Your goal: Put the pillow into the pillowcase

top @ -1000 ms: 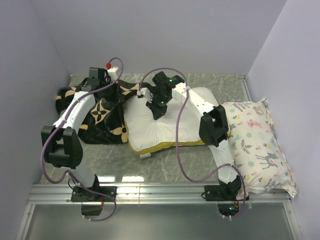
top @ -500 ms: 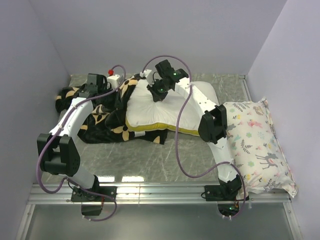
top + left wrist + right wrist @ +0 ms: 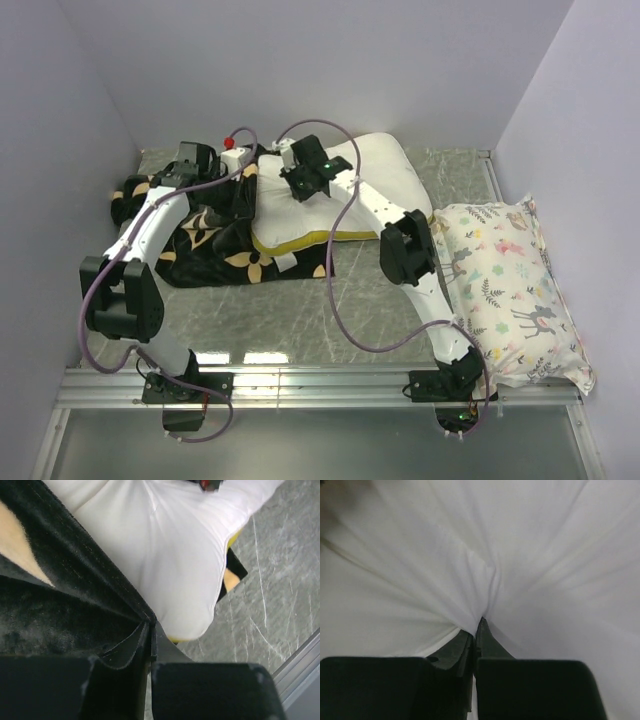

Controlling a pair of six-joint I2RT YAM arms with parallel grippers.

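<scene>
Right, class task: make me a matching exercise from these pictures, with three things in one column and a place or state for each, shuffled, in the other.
Things:
1. white pillow
2. black flowered pillowcase
3. deer-print pillow

States:
A. edge pinched in the left claw
B. lying far right, in no claw
C. cloth pinched in the right claw

Pairs: 1-C; 2-A; 3-B

Left arm (image 3: 150,222) extended, left pincer (image 3: 151,630) clamped tight, right arm (image 3: 400,250) extended, right pincer (image 3: 476,628) clamped tight
</scene>
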